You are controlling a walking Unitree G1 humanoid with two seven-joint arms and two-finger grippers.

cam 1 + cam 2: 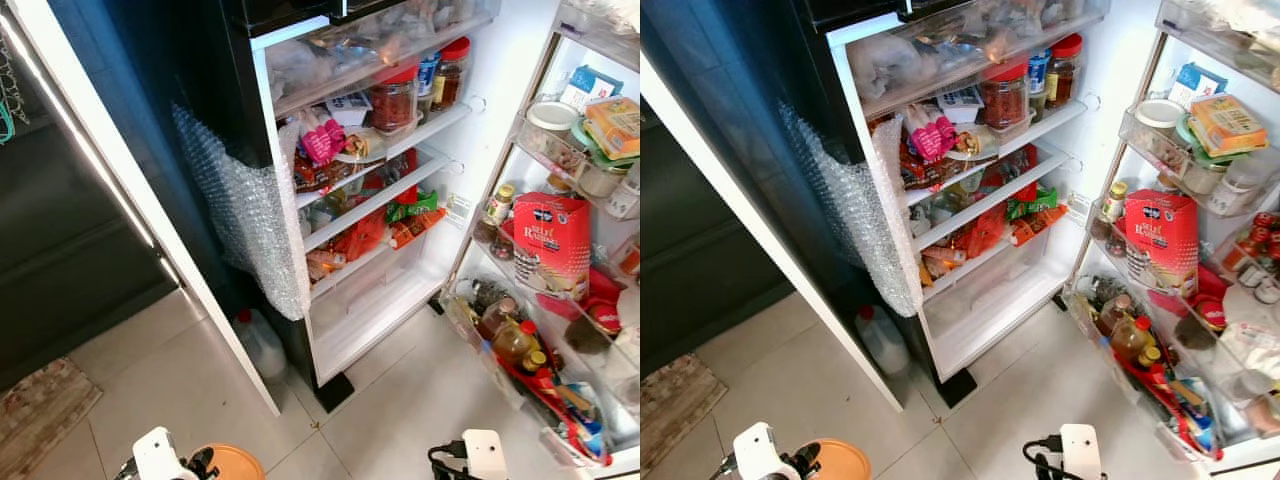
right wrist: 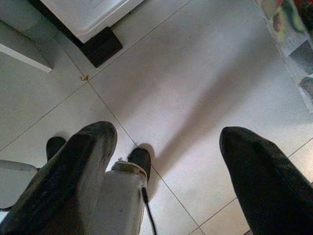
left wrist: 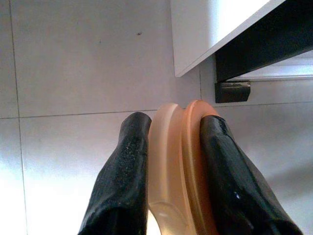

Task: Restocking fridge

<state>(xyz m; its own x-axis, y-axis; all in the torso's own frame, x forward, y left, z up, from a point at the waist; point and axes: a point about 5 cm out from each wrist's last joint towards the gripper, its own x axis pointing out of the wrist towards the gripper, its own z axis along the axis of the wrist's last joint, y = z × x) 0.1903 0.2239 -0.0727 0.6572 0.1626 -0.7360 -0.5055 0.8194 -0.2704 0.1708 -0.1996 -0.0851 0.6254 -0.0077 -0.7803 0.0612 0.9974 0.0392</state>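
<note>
Fridge stands open; left gripper clamps an orange lid, right gripper spread wide.

Patterned rug on pale tiled floor at 8 o'clock. Dark cabinet at 9 o'clock, behind white door edge.

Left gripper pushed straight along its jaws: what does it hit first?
Probably the tiled floor. The left gripper, shut on an orange plate, points down at bare tile short of the fridge base; depth unclear.
</note>
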